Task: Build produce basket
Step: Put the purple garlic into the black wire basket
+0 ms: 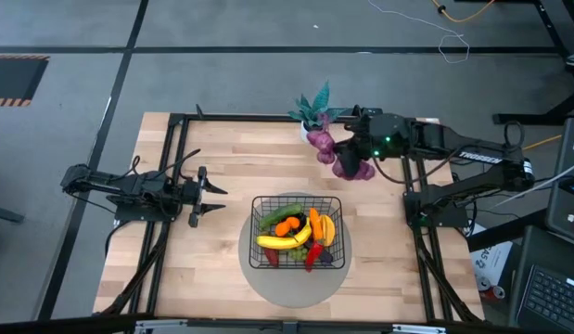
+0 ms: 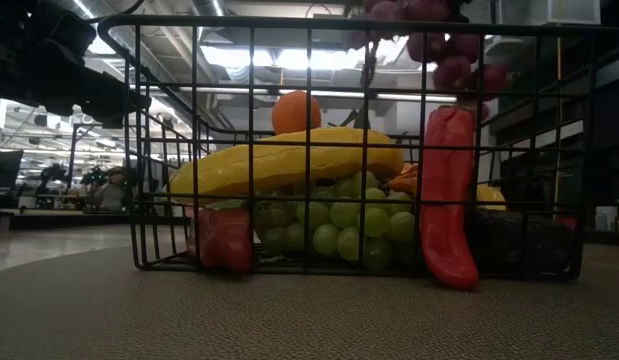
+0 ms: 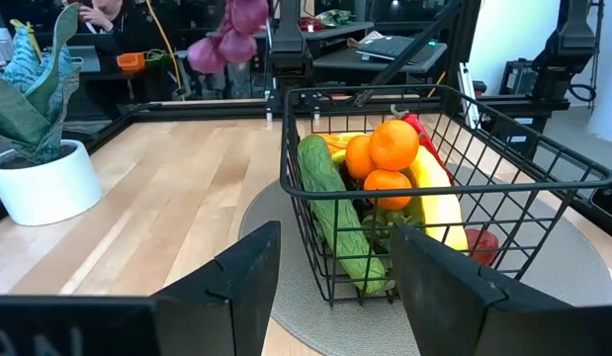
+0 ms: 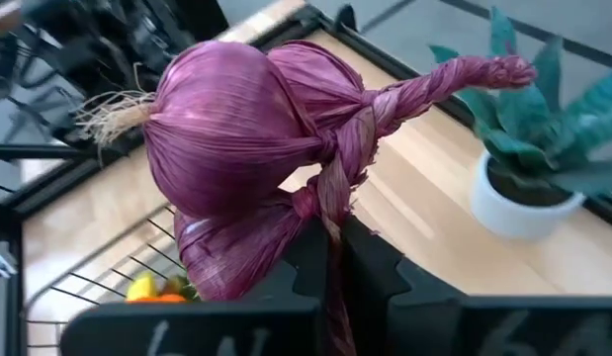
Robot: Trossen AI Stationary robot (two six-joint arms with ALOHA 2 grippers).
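The black wire basket [image 1: 297, 233] stands on a round grey disc [image 1: 268, 283] near the table's front. It holds a banana [image 1: 282, 240], oranges [image 3: 393, 144], a cucumber [image 3: 328, 203], green grapes [image 2: 339, 225] and a red pepper [image 2: 447, 195]. A long purple string of lumpy bulbs [image 1: 338, 155] hangs in the air beyond the basket's far right corner, with my right gripper [image 1: 358, 150] shut on it. The string also shows in the left wrist view [image 3: 231, 40] and above the basket in the low view [image 2: 429, 40]. My left gripper [image 1: 210, 191] waits open at the table's left, pointing level at the basket. My right gripper pinches the purple string's braided stalk [image 4: 333, 213] between its two fingers [image 4: 375, 267], just beside the large bulbs [image 4: 236, 119]. The string is lifted clear of the table. Its twisted free end [image 4: 483, 74] sticks out beyond the fingers.
A green potted plant in a white pot [image 1: 314, 109] stands at the table's far edge, close behind the held string. Black frame rails [image 1: 175, 148] run along the table's sides. Bare wood lies between my left gripper and the basket.
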